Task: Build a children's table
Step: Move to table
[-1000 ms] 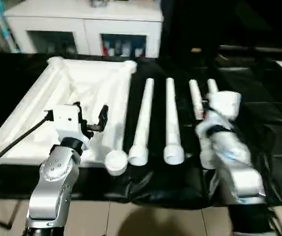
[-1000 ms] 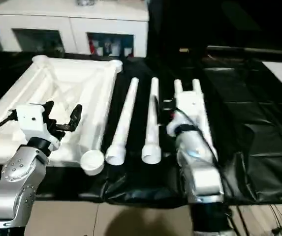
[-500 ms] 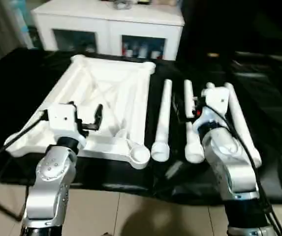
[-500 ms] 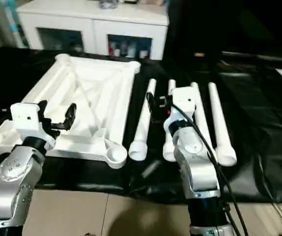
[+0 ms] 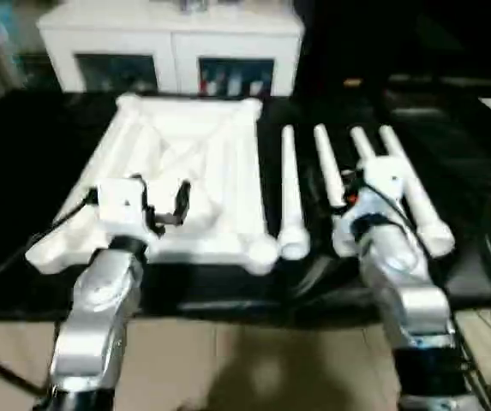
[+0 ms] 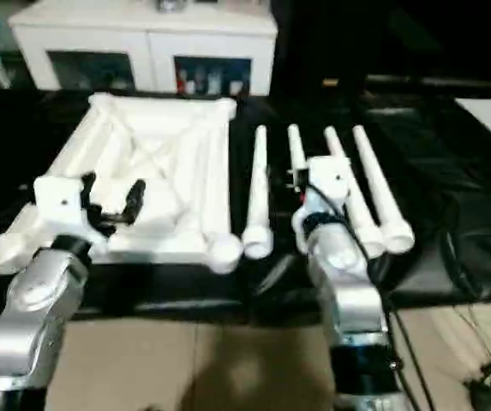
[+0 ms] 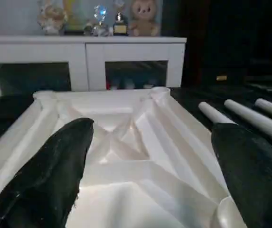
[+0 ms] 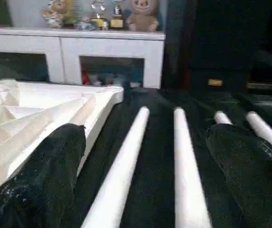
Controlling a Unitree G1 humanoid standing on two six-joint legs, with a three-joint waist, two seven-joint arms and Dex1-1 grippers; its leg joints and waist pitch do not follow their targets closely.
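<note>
Grippers are hovering wide open: right gripper (image 8: 143, 180) nearer four long white tapered plastic legs (image 6: 256, 184), lying lengthwise ahead; left gripper (image 7: 150, 175) is hanging over white ribbed tabletop (image 5: 185, 163).

No legible text, labels or numbers.

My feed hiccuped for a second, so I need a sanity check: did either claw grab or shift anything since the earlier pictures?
No. Only the head camera swung, so the whole picture shifted. The left claw is open over the upturned table top, holding nothing, as before; the right claw is open over the four legs, also empty. Top and legs lie on the black cloth where they were.
</note>
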